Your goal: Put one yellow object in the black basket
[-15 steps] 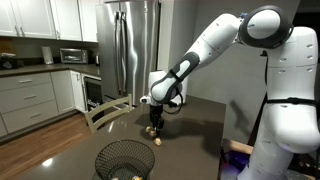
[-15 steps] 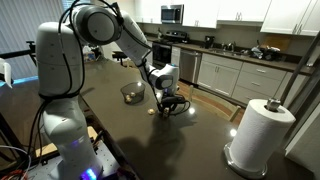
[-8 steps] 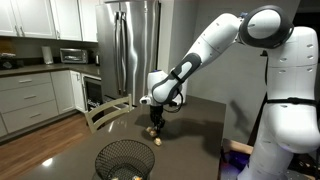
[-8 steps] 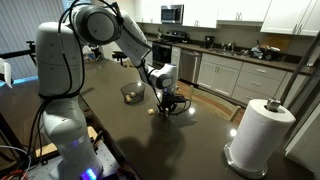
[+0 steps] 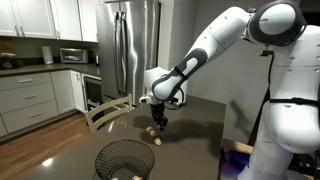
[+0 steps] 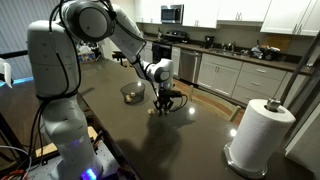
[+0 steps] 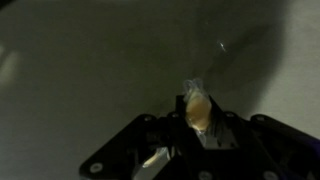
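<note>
A dark tabletop is stretching across a kitchen, with white cabinets and a steel fridge standing behind it. The gripper is pointing straight down over the table, and in the wrist view its fingers are pressing in from both sides on a small yellow lump, so it is clenched around that piece. Whether the lump is clear of the surface or just touching it is not showing plainly in any view. Just beside the fingertips, two more yellow lumps are lying loose on the table, one a little nearer the camera than the other; in an exterior view only one of them is showing clearly beside the gripper. The black basket is sitting upright on the same table, near the gripper but apart from it, its mesh wall and round rim facing the camera in an exterior view and appearing behind the wrist in an exterior view. The white arm is reaching down from its tall base. A paper towel roll is standing upright on the table, near the camera in an exterior view, well apart from the rest.
</note>
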You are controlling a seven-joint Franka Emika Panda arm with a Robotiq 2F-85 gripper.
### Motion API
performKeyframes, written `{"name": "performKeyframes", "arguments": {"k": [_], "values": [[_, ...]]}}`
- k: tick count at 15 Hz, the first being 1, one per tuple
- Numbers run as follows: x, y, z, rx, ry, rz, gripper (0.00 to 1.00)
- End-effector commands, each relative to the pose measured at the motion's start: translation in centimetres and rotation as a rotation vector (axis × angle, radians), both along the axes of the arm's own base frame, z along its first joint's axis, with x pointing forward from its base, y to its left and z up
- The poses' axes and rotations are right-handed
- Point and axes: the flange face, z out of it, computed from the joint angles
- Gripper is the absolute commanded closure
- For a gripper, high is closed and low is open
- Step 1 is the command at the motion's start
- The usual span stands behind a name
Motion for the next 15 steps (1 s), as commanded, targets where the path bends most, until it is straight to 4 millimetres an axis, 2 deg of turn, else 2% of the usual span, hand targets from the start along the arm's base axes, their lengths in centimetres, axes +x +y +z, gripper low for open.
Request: {"name": "performKeyframes", "arguments": {"k": [1,9,15], "values": [[-1.8,2.4,3.3,-0.054,0.011,0.008,0.93],[-4.0,8.5,9.4,-0.106,0.018,0.087,0.93],[-5.1,12.4,12.4,-0.100,0.014,0.173,0.93]]}}
